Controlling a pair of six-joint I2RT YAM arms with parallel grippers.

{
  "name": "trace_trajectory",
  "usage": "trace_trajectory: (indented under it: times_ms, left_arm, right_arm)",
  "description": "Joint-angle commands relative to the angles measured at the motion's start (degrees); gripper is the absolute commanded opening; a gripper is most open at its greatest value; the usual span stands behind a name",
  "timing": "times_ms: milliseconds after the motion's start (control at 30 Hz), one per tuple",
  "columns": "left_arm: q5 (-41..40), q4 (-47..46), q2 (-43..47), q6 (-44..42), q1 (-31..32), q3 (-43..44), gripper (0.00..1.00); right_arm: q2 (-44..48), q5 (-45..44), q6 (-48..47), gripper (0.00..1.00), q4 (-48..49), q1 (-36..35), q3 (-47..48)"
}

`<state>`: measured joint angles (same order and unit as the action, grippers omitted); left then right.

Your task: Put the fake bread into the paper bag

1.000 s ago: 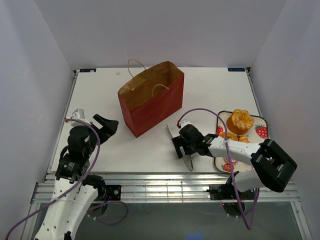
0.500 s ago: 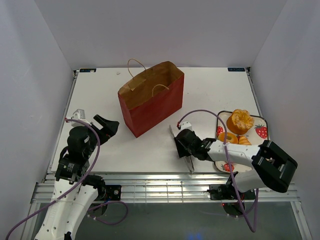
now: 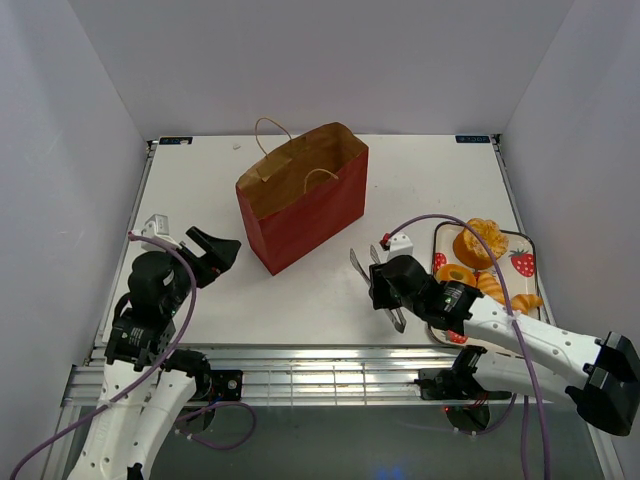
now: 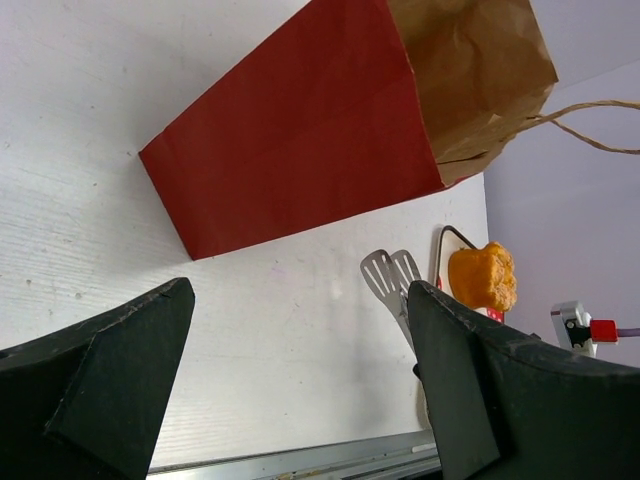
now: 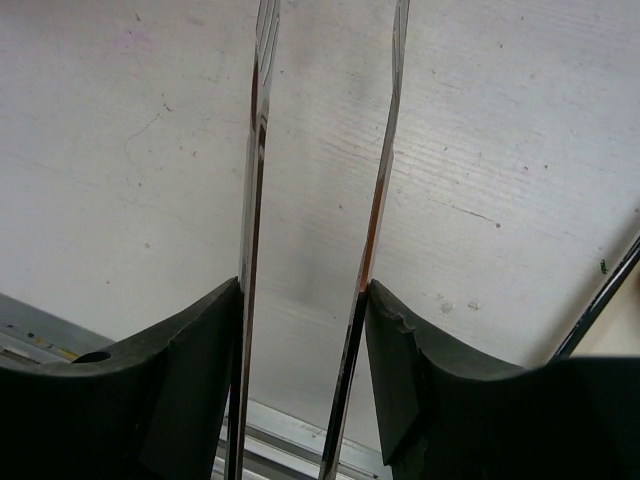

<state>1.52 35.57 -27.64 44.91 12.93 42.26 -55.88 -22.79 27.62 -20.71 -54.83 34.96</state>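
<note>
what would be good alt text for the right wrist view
The right gripper holds silver tongs, its black fingers pressed against the outside of the two thin arms, which run up the frame side by side with a gap between them. Behind them is a scuffed white table.

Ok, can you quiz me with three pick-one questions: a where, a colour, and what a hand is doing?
1. Where is the fake bread? A) inside the paper bag B) on the tray C) on top of the tongs
2. What colour is the bag outside? A) red-brown B) blue C) green
3. What is the right hand doing? A) hanging empty B) squeezing the bag C) gripping the tongs
Answers: 1 B, pastries lie on the strawberry tray; 2 A, its walls are red-brown; 3 C, both tong arms are pinched inside it.
</note>
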Motion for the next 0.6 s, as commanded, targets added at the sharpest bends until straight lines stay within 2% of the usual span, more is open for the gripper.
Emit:
trace_trajectory:
  times_ms: [0, 133, 300, 567]
  left_arm:
    - [2.87, -0.15, 0.04, 0.1, 0.08, 2.74, 0.98]
    - [4.37, 0.37, 0.04, 0.27, 0.08, 3.97, 0.98]
    - [5.77, 0.9, 0.13, 0.8, 0.17, 5.2, 0.98]
    - [7.09, -0.06, 0.13, 0.97, 0.08, 4.68, 0.97]
  right_arm:
    - [2.7, -0.77, 2.26, 0.56, -5.47, -0.28, 3.36]
    - [5.33, -1.82, 5.25, 0.54, -11.61, -0.19, 4.94]
    - [8.85, -7.61, 8.85, 0.55, -20.32, -0.19, 9.58]
    - [6.22, -18.16, 17.37, 0.55, -40.01, -0.02, 19.09]
